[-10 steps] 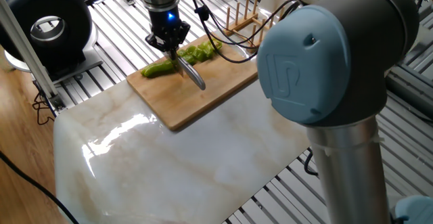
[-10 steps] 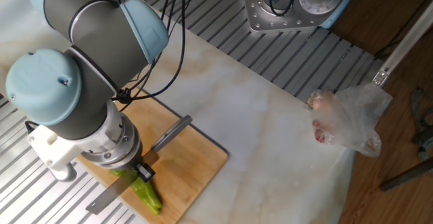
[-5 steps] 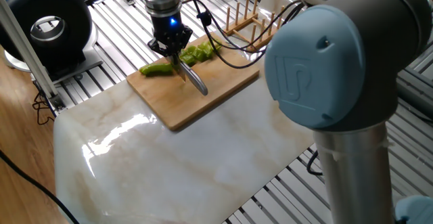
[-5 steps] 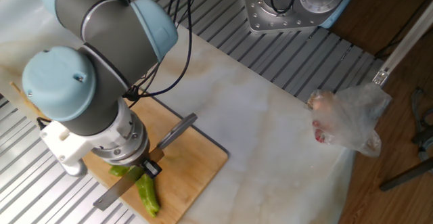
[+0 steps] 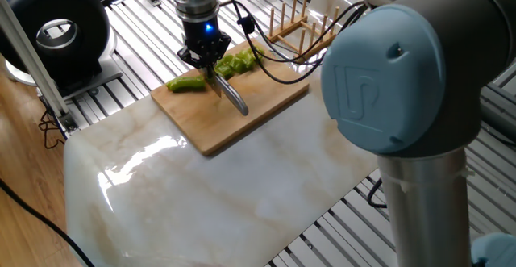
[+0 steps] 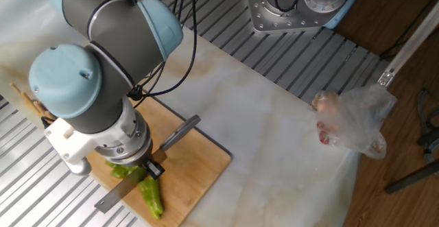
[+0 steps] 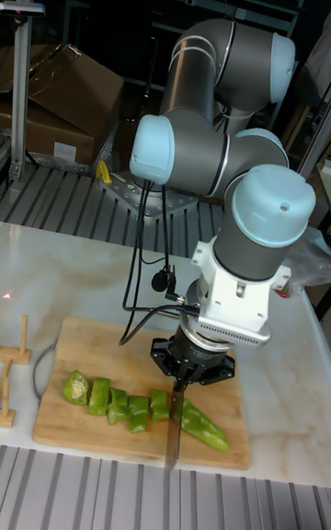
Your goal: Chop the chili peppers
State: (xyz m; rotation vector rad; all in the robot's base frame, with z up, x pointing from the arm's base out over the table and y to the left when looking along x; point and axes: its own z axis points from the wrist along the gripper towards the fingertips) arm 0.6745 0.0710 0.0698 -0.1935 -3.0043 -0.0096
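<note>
1. The gripper [image 7: 177, 381] clenches a flat metal knife [image 5: 231, 96].
2. The wrinkled green pepper [image 7: 204, 429], partly cut into chunks [image 7: 109, 401], lies on the wooden board [image 5: 242, 118].

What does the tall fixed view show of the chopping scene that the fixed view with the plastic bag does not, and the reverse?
Only the tall fixed view shows the row of cut pepper pieces laid out on the cutting board, plus cardboard boxes behind the table. Only the other fixed view shows the whole plastic bag on the marble slab and the knife handle. Both show the gripper holding the knife blade-down over the uncut pepper end.
</note>
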